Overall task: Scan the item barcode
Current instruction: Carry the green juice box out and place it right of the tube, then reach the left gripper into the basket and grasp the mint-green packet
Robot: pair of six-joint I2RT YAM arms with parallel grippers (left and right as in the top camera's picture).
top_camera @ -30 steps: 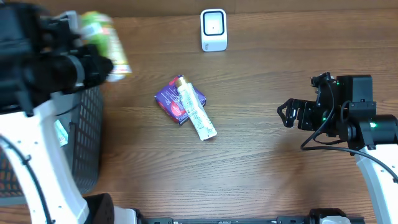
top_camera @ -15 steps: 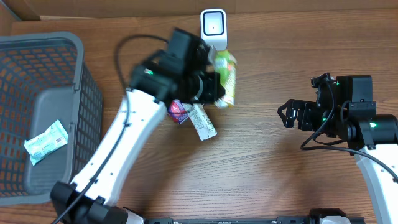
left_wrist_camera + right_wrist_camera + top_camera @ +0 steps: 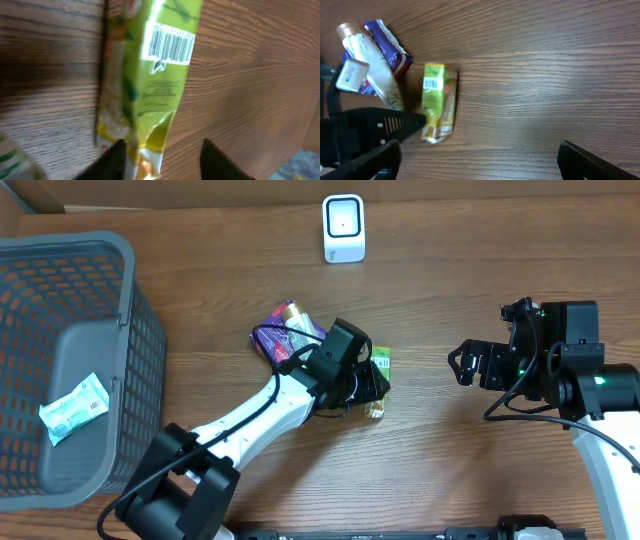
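Note:
A green snack packet (image 3: 378,370) lies flat on the wooden table right of centre, its barcode (image 3: 168,45) facing up. My left gripper (image 3: 366,386) hovers low over the packet's near end. In the left wrist view the packet (image 3: 160,75) reaches down between the parted fingers of the left gripper (image 3: 165,162), close to the left one, with a gap on the right. The white scanner (image 3: 343,227) stands at the table's far edge. My right gripper (image 3: 460,365) waits wide open to the right, and its wrist view shows the packet (image 3: 437,100) ahead of it.
A purple packet (image 3: 285,330) and a white tube (image 3: 372,75) lie just left of the green packet, partly under my left arm. A grey mesh basket (image 3: 100,250) at the far left holds a pale green packet (image 3: 75,408).
My left arm swung the green packet from over the basket, past the scanner, and down onto the table. Its jaws have parted. The right arm has not moved.

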